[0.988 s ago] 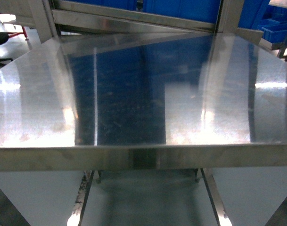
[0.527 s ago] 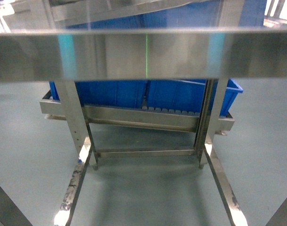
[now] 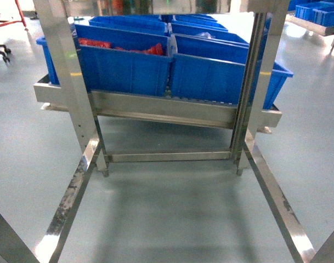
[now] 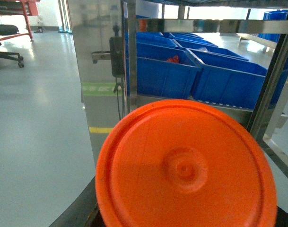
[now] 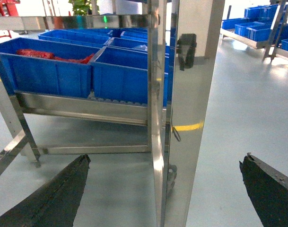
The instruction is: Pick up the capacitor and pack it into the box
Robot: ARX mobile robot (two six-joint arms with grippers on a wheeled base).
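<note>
Capacitor unseen, right pincer [image 5: 165, 161] spread wide

Blue bins [image 3: 128, 68]: smooth plastic, slight sheen. Rack frame [image 3: 156, 108]: brushed stainless metal, shiny. Orange lid [image 4: 186, 165]: glossy plastic; floor [image 3: 172, 219] glossy.

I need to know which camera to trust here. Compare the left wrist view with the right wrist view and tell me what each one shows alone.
Only the left wrist view shows a big orange round lid filling the lower frame, and a black office chair far left. The left gripper is hidden there.

Only the right wrist view shows the right gripper, its two dark fingers spread wide with nothing between them, and red items in the left bin.

Both show the blue bins on the steel rack and grey floor. Neither shows a pink box or capacitors.
</note>
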